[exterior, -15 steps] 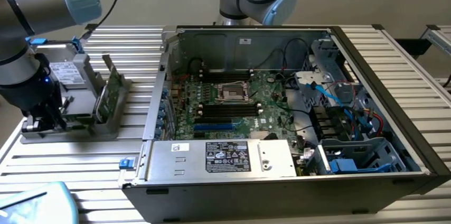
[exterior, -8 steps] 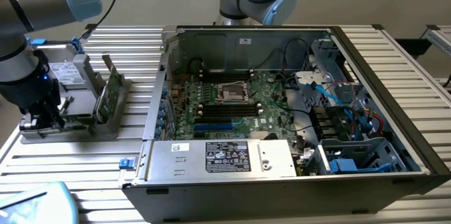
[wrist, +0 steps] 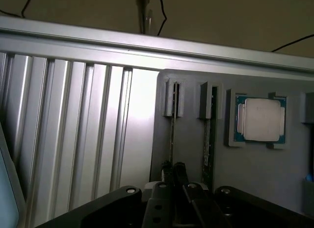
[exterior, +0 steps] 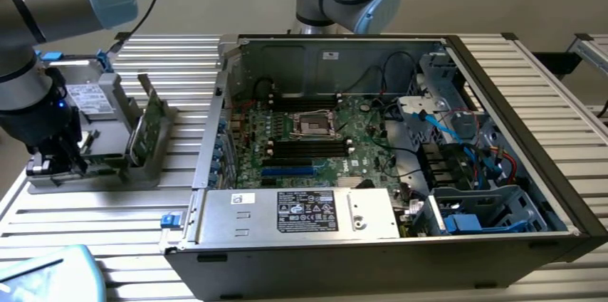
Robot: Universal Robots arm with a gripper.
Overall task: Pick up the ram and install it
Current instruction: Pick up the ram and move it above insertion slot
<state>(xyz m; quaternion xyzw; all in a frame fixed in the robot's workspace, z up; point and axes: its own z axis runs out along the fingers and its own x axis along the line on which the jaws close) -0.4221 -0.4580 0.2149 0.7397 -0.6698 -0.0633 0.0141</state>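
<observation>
Wrist view: gripper [wrist: 173, 168] looked clenched on the near end of the ram [wrist: 172, 132]. The ram stood on edge in a slot of the gray holder [wrist: 255, 164], long axis running straight away from the fingers. Second card [wrist: 208, 135] just beside it, processor chip [wrist: 260, 119] beyond.

Exterior view: gripper [exterior: 55, 163] sat low at the holder [exterior: 105, 174], with the open computer case [exterior: 380, 138] well apart toward the exterior view's right.

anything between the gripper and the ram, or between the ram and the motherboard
Nothing stands between the gripper and the ram: it is shut on the ram's edge in the holder. Toward the motherboard, the case wall stands between, though that box is open on top.
</observation>
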